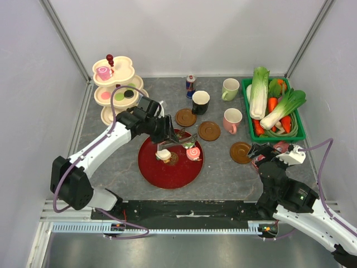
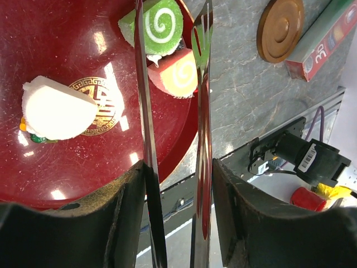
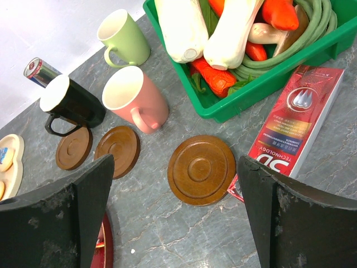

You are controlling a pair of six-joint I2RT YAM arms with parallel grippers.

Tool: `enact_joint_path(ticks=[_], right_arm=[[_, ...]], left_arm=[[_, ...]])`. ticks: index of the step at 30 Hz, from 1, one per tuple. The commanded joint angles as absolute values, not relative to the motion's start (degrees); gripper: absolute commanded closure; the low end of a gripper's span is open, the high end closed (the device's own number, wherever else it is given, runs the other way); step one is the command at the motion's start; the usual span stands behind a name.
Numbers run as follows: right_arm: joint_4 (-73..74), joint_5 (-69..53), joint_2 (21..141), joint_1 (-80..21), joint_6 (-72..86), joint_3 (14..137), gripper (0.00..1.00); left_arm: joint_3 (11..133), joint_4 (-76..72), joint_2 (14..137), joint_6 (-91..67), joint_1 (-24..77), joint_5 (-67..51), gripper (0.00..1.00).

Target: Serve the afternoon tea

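Observation:
My left gripper (image 1: 167, 131) is shut on metal tongs (image 1: 184, 139), whose two blades (image 2: 146, 111) stand apart over the red tray (image 1: 162, 177). On the tray lie a white pastry (image 2: 56, 109), a green swirl roll (image 2: 159, 25) and a pink swirl roll (image 2: 178, 72); the tong tips reach beside the rolls and hold nothing. The black mug (image 3: 72, 103) stands behind a coaster. The pink mug (image 3: 136, 97) and green mug (image 3: 122, 36) stand on the table. My right gripper (image 3: 175, 173) is open and empty above a brown coaster (image 3: 202, 169).
A tiered cream stand (image 1: 114, 84) with a pink pastry and donuts stands back left. Two more coasters (image 1: 186, 117) (image 1: 209, 130) lie behind the tray. A drink can (image 1: 191, 85) is at the back middle; a green crate of toy vegetables (image 1: 273, 106) and a red box (image 3: 298, 120) are at the right.

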State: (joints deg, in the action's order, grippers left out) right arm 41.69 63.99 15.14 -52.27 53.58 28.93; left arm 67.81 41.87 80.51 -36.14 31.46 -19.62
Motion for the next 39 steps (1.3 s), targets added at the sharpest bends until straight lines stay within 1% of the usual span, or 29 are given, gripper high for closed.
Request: enact_joint_path(ticks=[1, 8, 14, 20, 29, 39], right_arm=[[41.22, 66.18, 14.94, -52.29, 54.67, 28.92, 0.02], [41.22, 66.18, 15.03, -52.29, 54.76, 28.83, 0.02], [41.22, 66.18, 14.94, -52.29, 54.93, 28.74, 0.02], [41.13, 66.27, 14.5, -52.29, 55.02, 28.56, 0.02], [41.31, 66.27, 14.06, -52.29, 55.02, 28.48, 0.02], [41.31, 66.27, 13.89, -52.29, 55.02, 28.48, 0.02]], left_arm=[[71.02, 42.89, 81.91, -32.7, 31.29, -20.83, 0.45], [71.45, 43.33, 83.67, -31.73, 31.9, -21.09, 0.45], [73.04, 45.18, 85.34, -31.29, 32.69, -19.07, 0.46], [73.39, 45.26, 85.25, -32.08, 32.78, -18.72, 0.5], [74.26, 45.62, 83.06, -33.48, 32.7, -18.11, 0.55], [76.55, 46.4, 78.14, -34.45, 32.17, -15.21, 0.55]])
